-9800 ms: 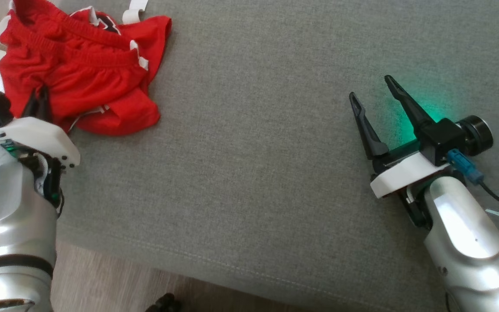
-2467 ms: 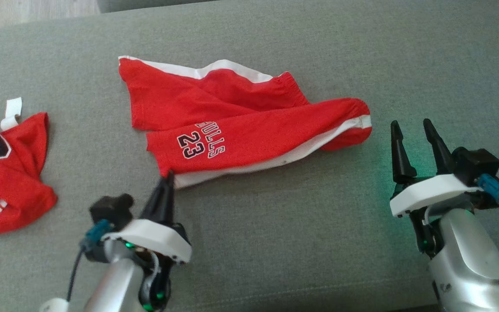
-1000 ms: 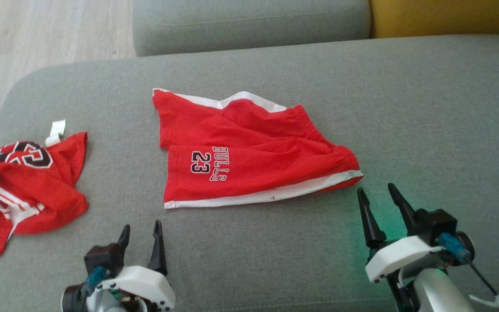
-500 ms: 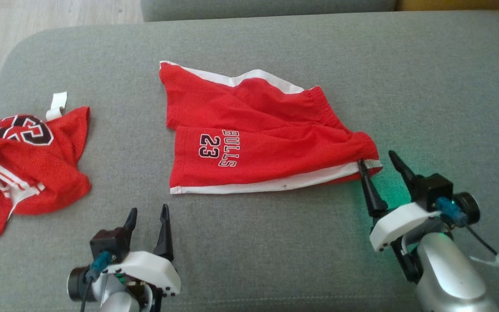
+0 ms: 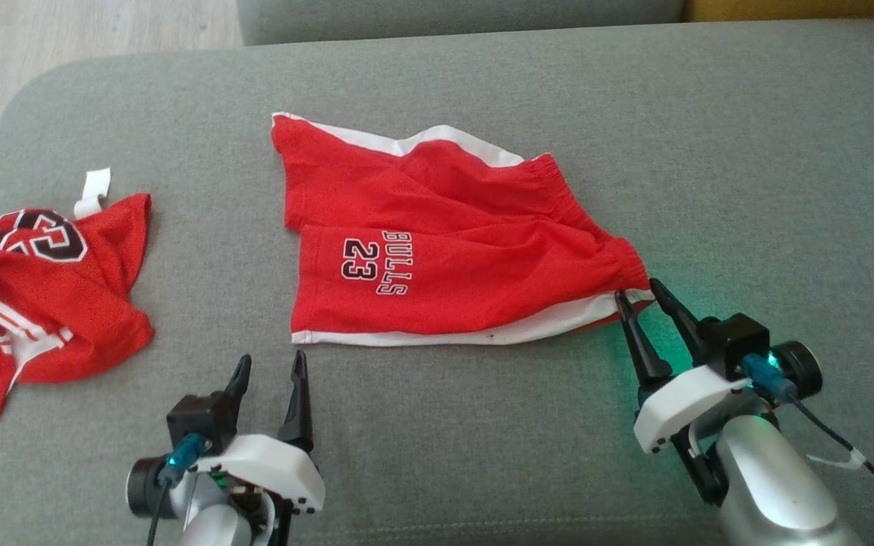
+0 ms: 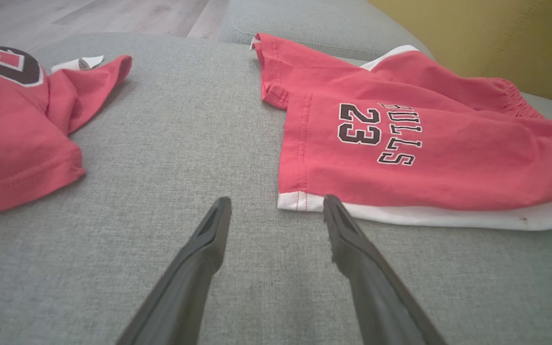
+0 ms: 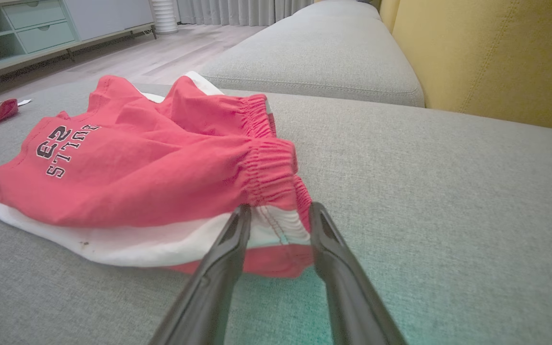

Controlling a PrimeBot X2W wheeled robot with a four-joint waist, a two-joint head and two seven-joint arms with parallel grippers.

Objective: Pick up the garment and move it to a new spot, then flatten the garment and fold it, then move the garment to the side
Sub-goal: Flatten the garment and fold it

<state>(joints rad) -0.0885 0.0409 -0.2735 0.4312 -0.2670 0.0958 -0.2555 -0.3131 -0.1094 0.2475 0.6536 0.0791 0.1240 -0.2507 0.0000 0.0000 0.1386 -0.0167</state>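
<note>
The garment, red shorts (image 5: 444,258) with white trim and "BULLS 23" print, lies spread on the grey sofa cushion (image 5: 710,152). My right gripper (image 5: 638,290) is at its right waistband corner. In the right wrist view the two fingers of the right gripper (image 7: 280,208) straddle the white and red corner of the shorts (image 7: 151,177), with a gap left and the cloth not pinched. My left gripper (image 5: 271,360) stands open just short of the lower left hem. In the left wrist view the left gripper (image 6: 277,201) has its right fingertip beside the white hem of the shorts (image 6: 424,158).
A second red piece, a crumpled jersey (image 5: 42,296) with a white tag, lies at the cushion's left end, also seen as the jersey (image 6: 7,134). Wooden floor (image 5: 65,30) lies beyond the left edge. A yellow backrest (image 7: 496,52) rises on the right.
My right gripper has moved forward onto the waistband corner and its jaws have narrowed around the cloth. The left gripper stays open near the hem. The head camera has shifted.
</note>
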